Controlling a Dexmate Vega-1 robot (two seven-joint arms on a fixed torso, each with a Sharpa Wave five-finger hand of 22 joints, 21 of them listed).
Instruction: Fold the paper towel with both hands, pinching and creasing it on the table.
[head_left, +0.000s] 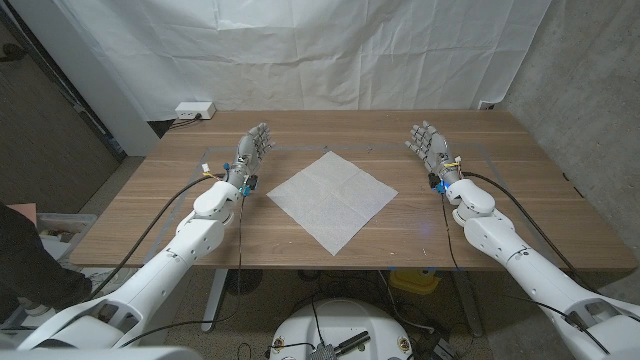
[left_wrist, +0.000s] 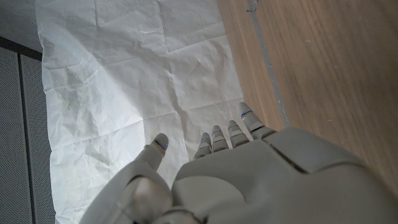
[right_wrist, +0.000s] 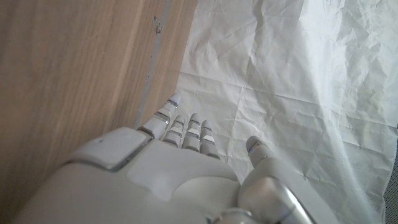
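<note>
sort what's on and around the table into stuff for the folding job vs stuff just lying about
For the job:
paper towel, flat on the table, unfolded
left hand, open, holds nothing
right hand, open, holds nothing

Just there:
white power strip at the far left corner
white backdrop sheet

So the count: one paper towel (head_left: 332, 200), a single unfolded sheet lying flat, sitting between the two sets of fingertips and apart from both. Two robot hands, the left hand (head_left: 252, 152) and the right hand (head_left: 432, 148), each with fingers spread and nothing in them. One wooden table (head_left: 530, 180) under all of it. One white power strip (head_left: 195, 110) at the far edge, out beyond the left hand's fingertips. One white backdrop sheet (head_left: 330, 50) hanging behind the table, past both sets of fingertips. One person (head_left: 25, 262), partly visible near the left arm, well back from its fingers.
</note>
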